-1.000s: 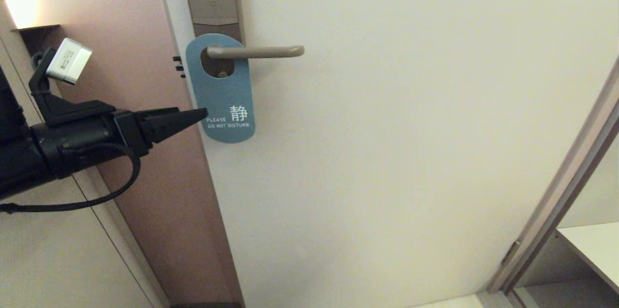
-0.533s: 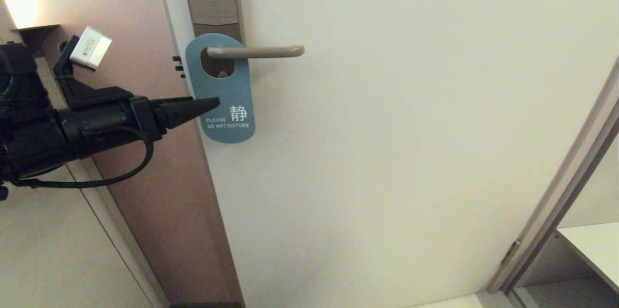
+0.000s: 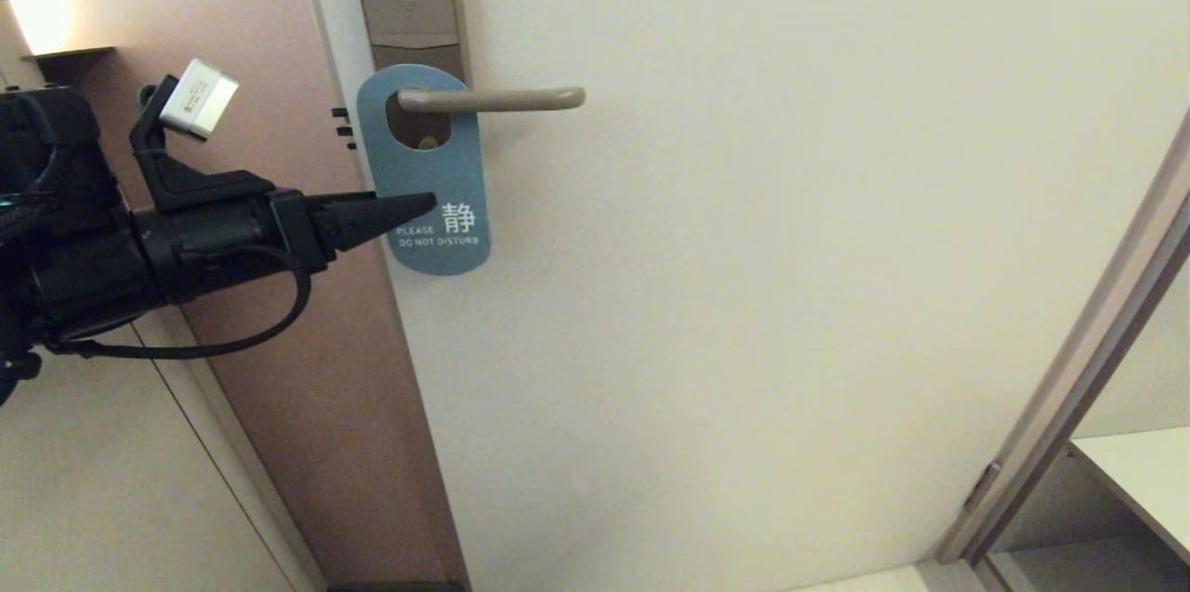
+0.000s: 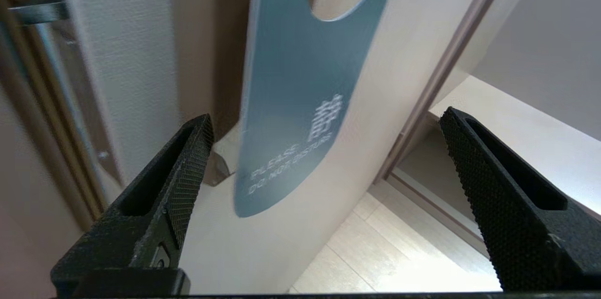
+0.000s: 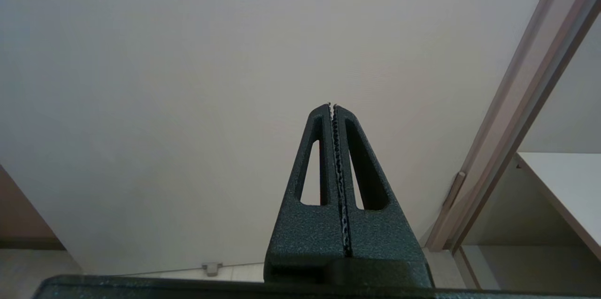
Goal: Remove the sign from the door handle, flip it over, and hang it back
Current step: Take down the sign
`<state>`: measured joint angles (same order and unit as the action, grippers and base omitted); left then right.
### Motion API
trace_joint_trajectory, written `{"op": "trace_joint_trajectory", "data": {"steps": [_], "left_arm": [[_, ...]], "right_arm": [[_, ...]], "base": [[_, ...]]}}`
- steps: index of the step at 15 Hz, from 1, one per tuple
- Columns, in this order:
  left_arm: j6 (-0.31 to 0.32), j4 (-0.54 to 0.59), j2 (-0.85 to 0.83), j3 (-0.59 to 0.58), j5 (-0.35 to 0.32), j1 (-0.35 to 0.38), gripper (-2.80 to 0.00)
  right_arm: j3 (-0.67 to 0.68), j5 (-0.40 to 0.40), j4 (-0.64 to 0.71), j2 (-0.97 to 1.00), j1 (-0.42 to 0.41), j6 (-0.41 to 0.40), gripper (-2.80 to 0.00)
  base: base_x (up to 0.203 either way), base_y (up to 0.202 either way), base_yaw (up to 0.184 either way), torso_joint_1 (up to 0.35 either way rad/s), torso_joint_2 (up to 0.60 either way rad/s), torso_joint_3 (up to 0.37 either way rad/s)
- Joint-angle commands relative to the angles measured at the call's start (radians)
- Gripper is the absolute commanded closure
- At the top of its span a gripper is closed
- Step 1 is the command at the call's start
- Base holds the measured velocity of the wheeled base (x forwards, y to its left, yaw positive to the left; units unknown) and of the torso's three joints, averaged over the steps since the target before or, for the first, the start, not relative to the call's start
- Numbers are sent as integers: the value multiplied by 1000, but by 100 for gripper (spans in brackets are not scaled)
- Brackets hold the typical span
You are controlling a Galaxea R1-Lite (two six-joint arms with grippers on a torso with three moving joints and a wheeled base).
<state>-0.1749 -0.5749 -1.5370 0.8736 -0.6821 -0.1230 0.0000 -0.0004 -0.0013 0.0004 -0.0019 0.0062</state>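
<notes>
Because the sign (image 3: 424, 174) hangs on the handle (image 3: 493, 98) by its hole, blue side out, I have not taken it off yet. I keep my left end effector (image 3: 423, 202) wide open, so its two fingers (image 4: 188, 158) can go one on each side of the thin sign. Its tip is by the sign's low edge, under the handle, not gripping. I think I must slide in and pinch next. My right end effector (image 5: 332, 106) is closed on nothing, low down and well apart from the handle.

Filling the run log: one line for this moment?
left gripper: open, at blue oblong sign | sign: on beige lever door handle | right gripper: shut, parked
</notes>
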Motion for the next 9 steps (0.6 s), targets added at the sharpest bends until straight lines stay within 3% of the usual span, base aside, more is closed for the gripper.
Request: {"op": "trace_joint_trajectory", "data": {"steps": [1,9], "left_arm": [[-2,-3,3,-1,-4,-3,-280],[0,-43,-34,-2,-1,-3,-280]], "right_arm": [[0,0,0,0,-1,0,0],[0,0,0,0,0,0,0]], "base": [[0,0,0,0,0,0],[0,0,0,0,0,0]]}}
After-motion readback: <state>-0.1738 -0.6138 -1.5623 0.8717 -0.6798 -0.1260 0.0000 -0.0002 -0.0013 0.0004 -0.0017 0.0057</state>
